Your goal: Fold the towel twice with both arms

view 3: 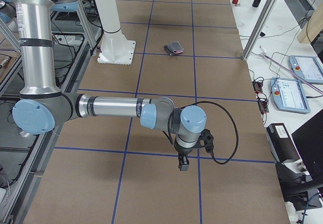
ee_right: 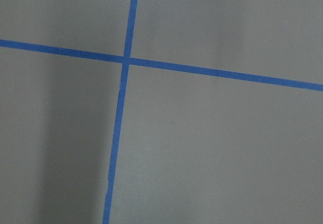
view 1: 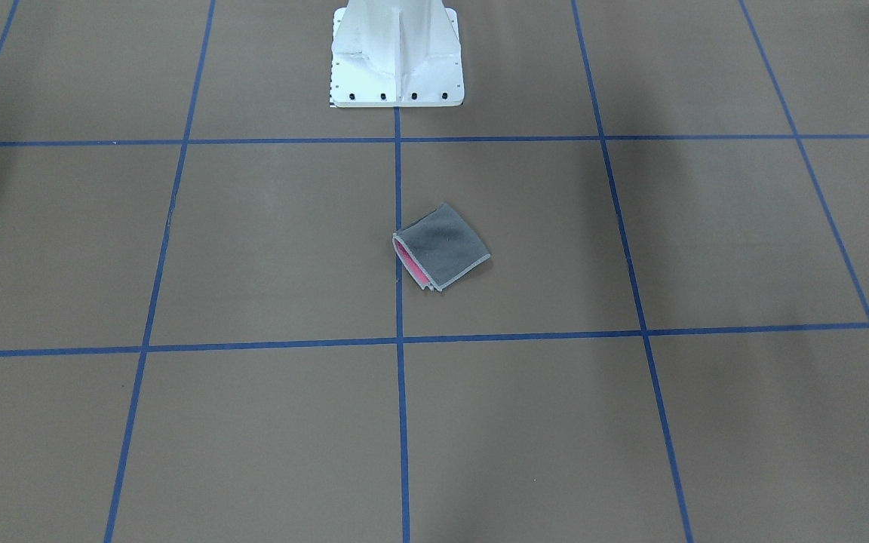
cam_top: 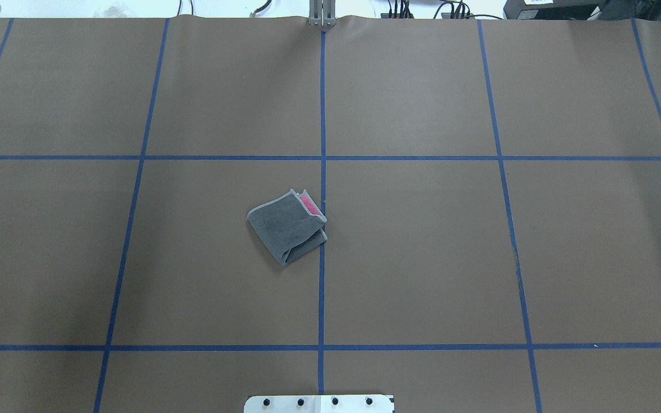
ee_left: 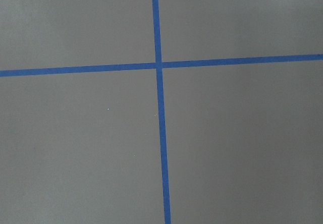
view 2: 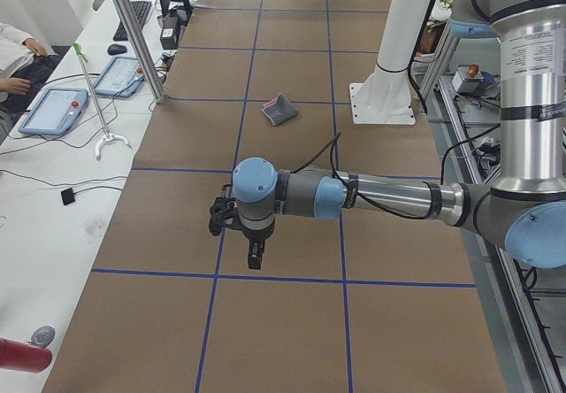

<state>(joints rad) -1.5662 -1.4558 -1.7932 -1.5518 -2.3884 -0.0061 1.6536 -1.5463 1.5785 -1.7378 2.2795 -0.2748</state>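
Lying folded, towel (cam_top: pixel 283 230) overlapping blue tape line (cam_top: pixel 322 115), pedestal (view 1: pixel 397 68) nr

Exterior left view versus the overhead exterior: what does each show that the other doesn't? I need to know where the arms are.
Only exterior left shows the left arm, stretched over the table with its fingers pointing down, well away from the towel. It also shows the side bench with tablets. Both show the towel's edge reaching the centre tape line, and cables beyond the table's far edge; no arm appears in the overhead. Both show the folded towel, grey face up, the brown table and the white base.
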